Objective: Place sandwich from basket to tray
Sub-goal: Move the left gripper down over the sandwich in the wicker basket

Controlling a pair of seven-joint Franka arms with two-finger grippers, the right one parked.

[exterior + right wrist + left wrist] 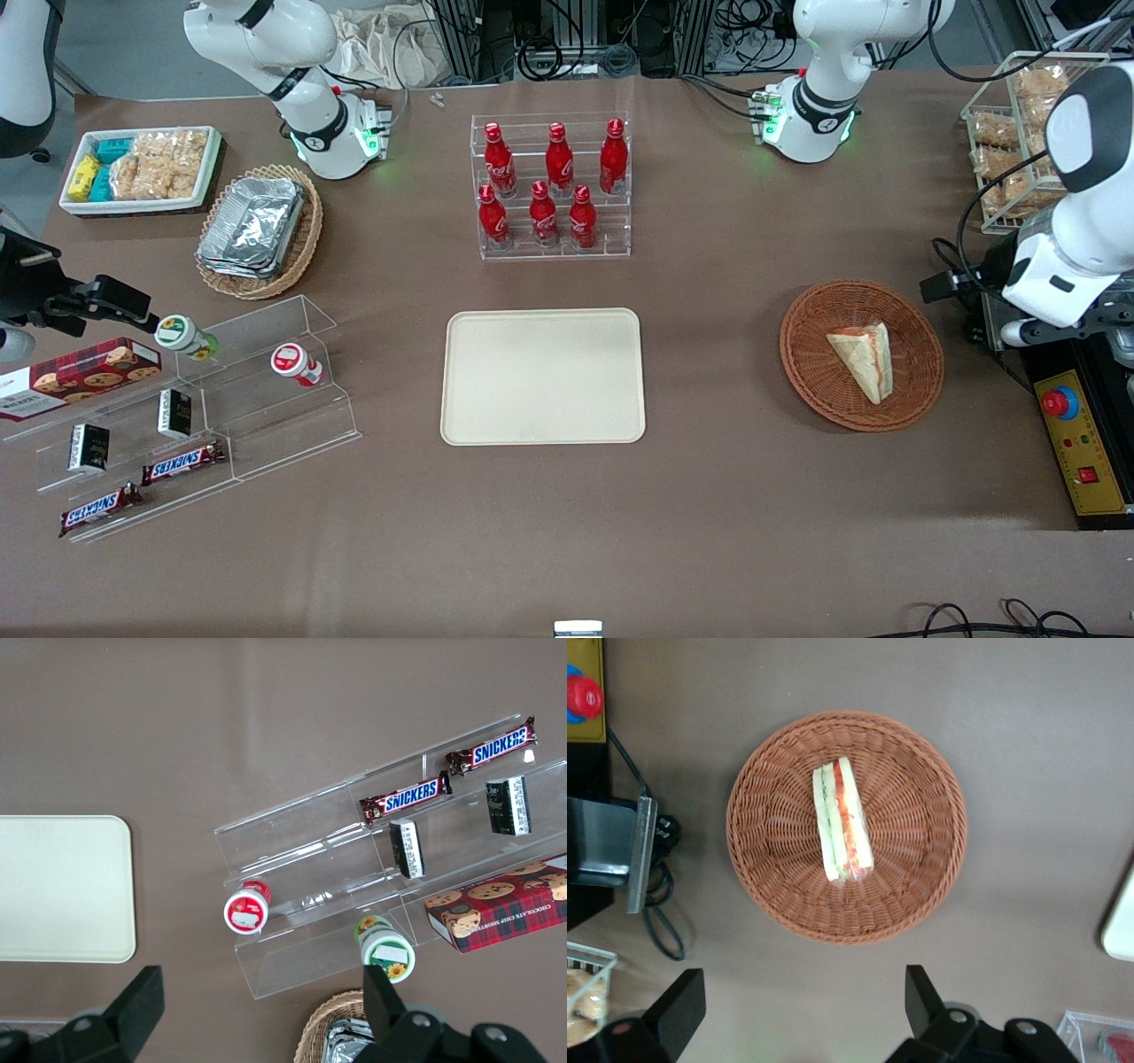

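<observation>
The sandwich [864,359] is a pale wedge with orange and green filling, lying in the reddish-brown wicker basket [815,390] toward the working arm's end of the table. In the left wrist view the sandwich [843,824] lies in the middle of the basket [771,877]. My left gripper [799,1005] is open and empty. It hangs well above the table, beside the basket and off toward the table's end, touching nothing. The cream tray [543,377] lies flat at the table's middle; its corner also shows in the left wrist view [1121,921].
A yellow emergency-stop box [1085,443] and cables lie at the table's end near the basket. A wire rack of snacks [1010,133] stands farther back. A rack of red bottles [551,186] stands farther from the camera than the tray. Acrylic shelves with snacks [177,408] lie toward the parked arm's end.
</observation>
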